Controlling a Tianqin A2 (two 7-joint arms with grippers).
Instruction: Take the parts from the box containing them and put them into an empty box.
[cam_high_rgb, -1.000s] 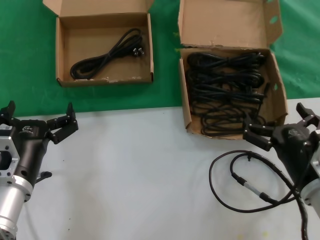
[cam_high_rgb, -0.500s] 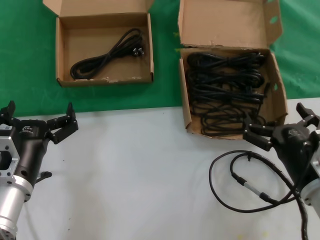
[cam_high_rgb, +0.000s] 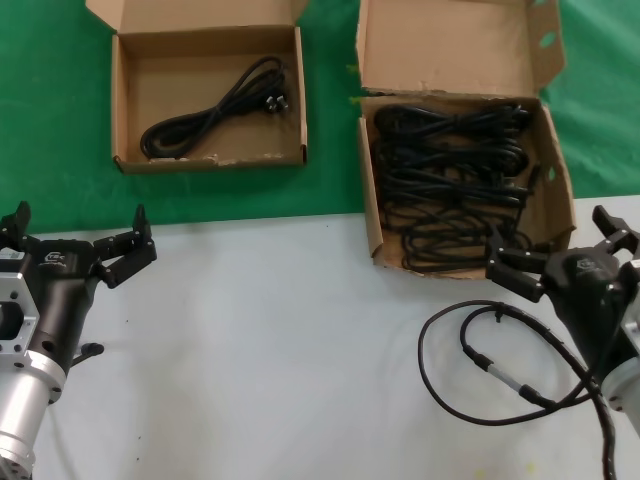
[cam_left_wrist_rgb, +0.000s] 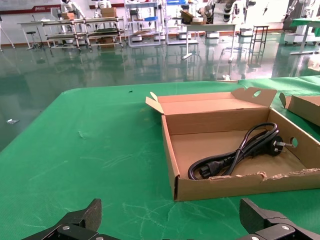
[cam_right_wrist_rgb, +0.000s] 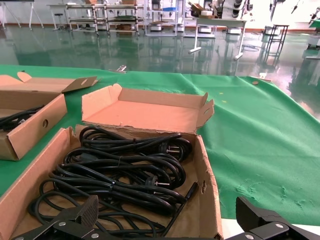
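The larger brown box (cam_high_rgb: 555, 150) with the tall cutout lid stands at the back right, full of bundled black cables (cam_high_rgb: 450, 180); it shows close in the right wrist view (cam_right_wrist_rgb: 210, 185), cables (cam_right_wrist_rgb: 125, 175) inside. The shallower box (cam_high_rgb: 125, 100) at the back left holds one bundled cable (cam_high_rgb: 215, 105), also seen in the left wrist view (cam_left_wrist_rgb: 240, 152). My right gripper (cam_high_rgb: 560, 250) is open and empty just before the full box's front rim. My left gripper (cam_high_rgb: 75, 240) is open and empty well above the table, fingertips over the green cloth's front edge.
A thick looped black robot cable (cam_high_rgb: 480, 350) with a silver connector lies on the white table (cam_high_rgb: 280, 350) beside my right arm. The green cloth (cam_high_rgb: 60, 130) covers the back half where both boxes stand.
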